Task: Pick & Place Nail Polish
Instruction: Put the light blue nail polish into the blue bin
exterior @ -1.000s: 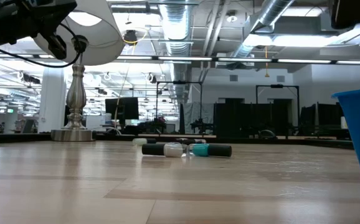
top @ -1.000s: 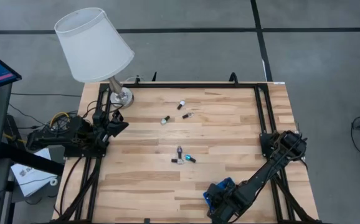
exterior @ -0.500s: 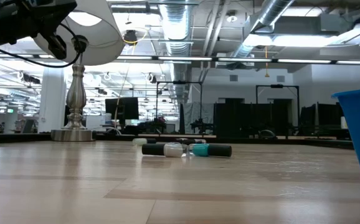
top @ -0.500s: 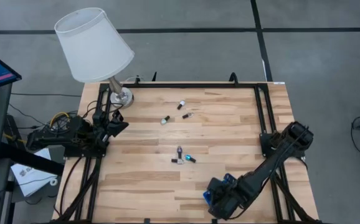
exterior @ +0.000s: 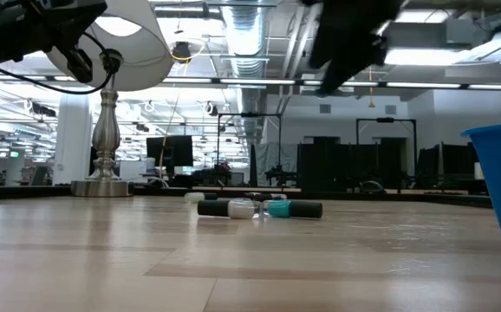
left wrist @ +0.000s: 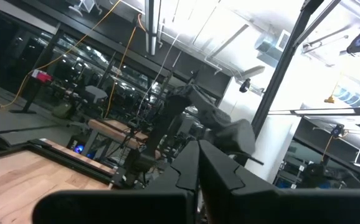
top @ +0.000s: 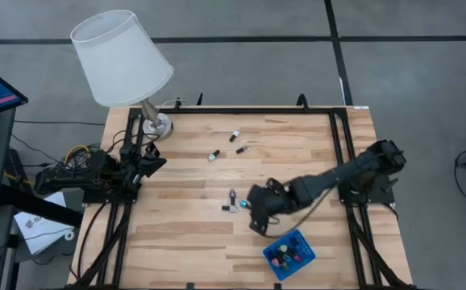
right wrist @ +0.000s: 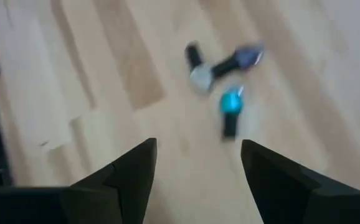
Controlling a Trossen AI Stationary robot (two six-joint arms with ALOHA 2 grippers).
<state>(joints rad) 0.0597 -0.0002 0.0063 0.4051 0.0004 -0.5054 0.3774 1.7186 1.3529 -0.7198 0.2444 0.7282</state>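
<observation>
Fingers parted and empty on right gripper [top: 253, 211] beside three nail polish bottles [top: 235, 203]; left gripper [top: 154, 162] closed, idle.

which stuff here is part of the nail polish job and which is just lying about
Job:
- three bottles mid-table
- three bottles farther back
- blue tray with bottles already in it
- right gripper, open, beside the mid-table bottles

Lying about:
- lamp at the back left corner
- left gripper, shut, parked at the table's left edge
</observation>
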